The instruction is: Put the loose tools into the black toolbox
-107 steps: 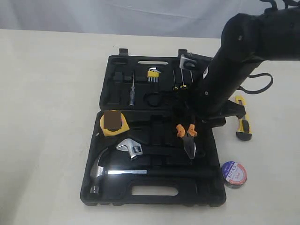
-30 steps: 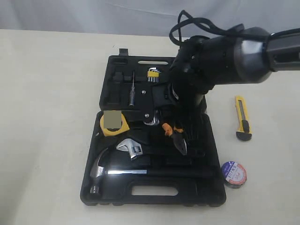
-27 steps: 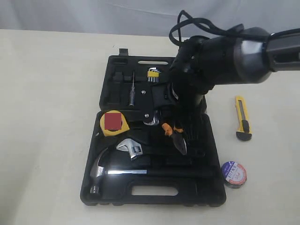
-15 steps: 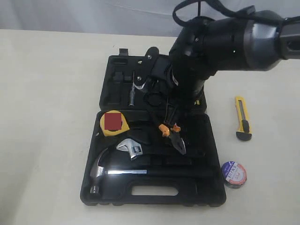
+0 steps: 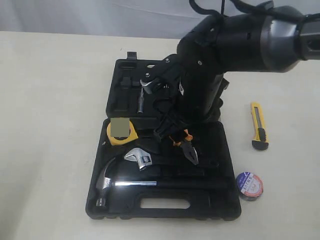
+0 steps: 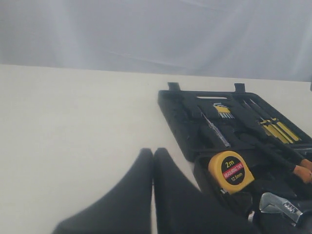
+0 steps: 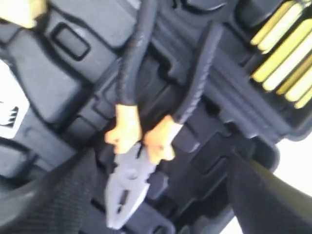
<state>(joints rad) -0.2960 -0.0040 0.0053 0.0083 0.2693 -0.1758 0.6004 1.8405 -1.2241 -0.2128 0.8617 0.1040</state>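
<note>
The black toolbox lies open on the table. The pliers lie in its front half, orange collars and black handles pointing toward the lid. My right gripper hovers over them, open, its fingers well apart on either side and not touching. In the exterior view the right gripper sits just above the pliers. The yellow tape measure rests in the box. On the table to the right of the box lie the utility knife and the tape roll. My left gripper is shut on nothing, over bare table beside the box.
A steel hammer and an adjustable wrench lie in the front half of the box. Yellow-handled screwdrivers and hex keys sit in the lid. The right arm covers the lid's right side.
The right wrist has swung round above the box. Its jaws have spread, and the pliers, shifted slightly left, now lie free in the box.
</note>
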